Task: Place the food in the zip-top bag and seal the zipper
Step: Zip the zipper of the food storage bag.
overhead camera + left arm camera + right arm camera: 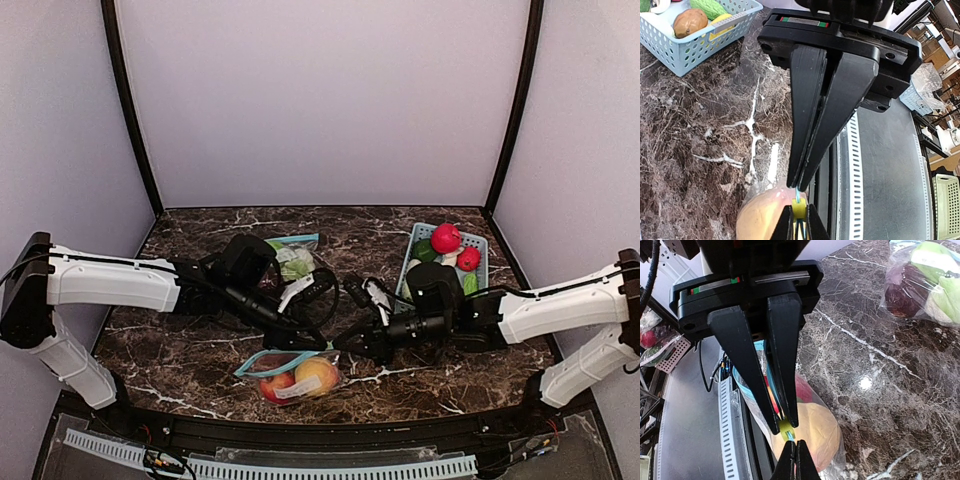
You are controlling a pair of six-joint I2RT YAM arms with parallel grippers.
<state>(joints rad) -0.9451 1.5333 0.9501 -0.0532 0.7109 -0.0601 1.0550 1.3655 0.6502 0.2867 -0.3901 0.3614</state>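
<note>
We take the zip-top bag as our landmark. It lies on the marble table with food inside it, a red apple and a yellow-orange fruit side by side. More food waits in the light-blue basket, well beyond the bag and to its right. A second filled bag lies behind it.

Both arms meet just above the bag's mouth. The left gripper is clenched, its fingers closed on the slider of the thin teal zipper. The right gripper is clenched on the same strip from the opposite side. The small yellow-green slider sits between the left gripper's fingertips.

We judge the step in hand to be sealing — one gripper anchoring, the other drawing along the track. To do it well, we would hold the anchor firm and keep the strip taut and level. We would pull straight along the zipper, not upward, so the light bag does not lift or twist. The fruit bulges close under the mouth, so a slow pull guards against the track popping apart.
</note>
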